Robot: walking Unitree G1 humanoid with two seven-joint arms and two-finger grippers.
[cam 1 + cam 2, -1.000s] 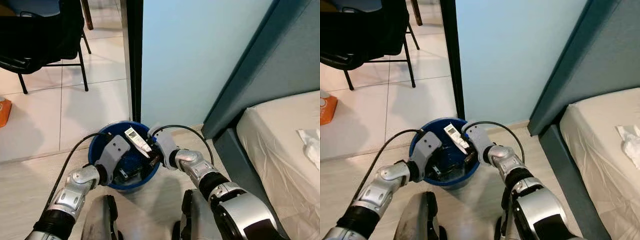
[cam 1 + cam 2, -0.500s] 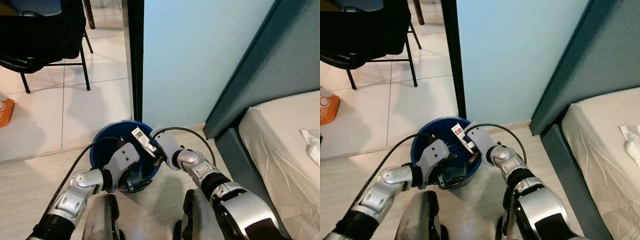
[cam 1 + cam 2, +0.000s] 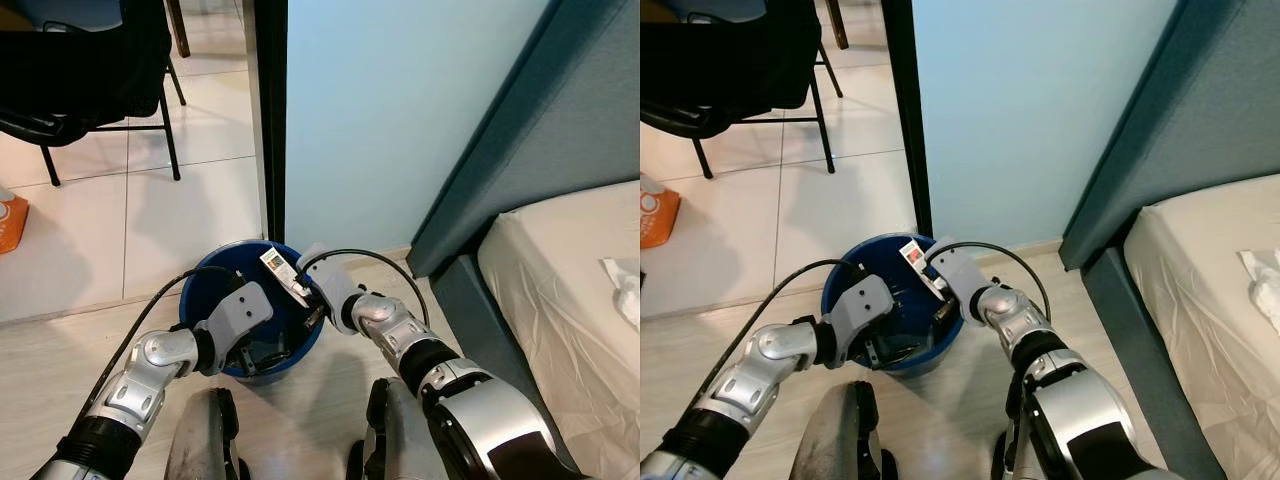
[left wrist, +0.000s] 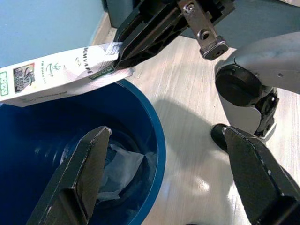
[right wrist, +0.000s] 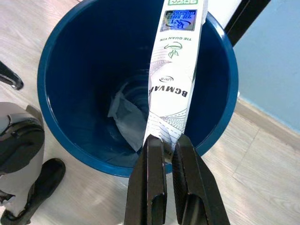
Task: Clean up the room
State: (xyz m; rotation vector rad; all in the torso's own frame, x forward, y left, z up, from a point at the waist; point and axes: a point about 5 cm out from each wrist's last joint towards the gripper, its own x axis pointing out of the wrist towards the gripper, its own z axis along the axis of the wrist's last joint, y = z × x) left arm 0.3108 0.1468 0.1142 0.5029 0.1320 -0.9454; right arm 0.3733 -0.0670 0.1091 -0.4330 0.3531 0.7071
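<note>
Over blue bin [image 5: 65, 61], right tool [image 5: 165, 154] still pinches packet [image 5: 176, 75]; left tool [image 4: 164, 173] (spread) retreated rimward.

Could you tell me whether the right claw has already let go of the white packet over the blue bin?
No, the right claw is shut on the end of the white packet, held above the blue bin.

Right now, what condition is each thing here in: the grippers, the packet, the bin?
Right gripper: shut on the white packet.
White packet: held tilted over the bin's mouth.
Left gripper: open, at the bin's rim.
Blue bin: upright, crumpled paper at the bottom.
</note>
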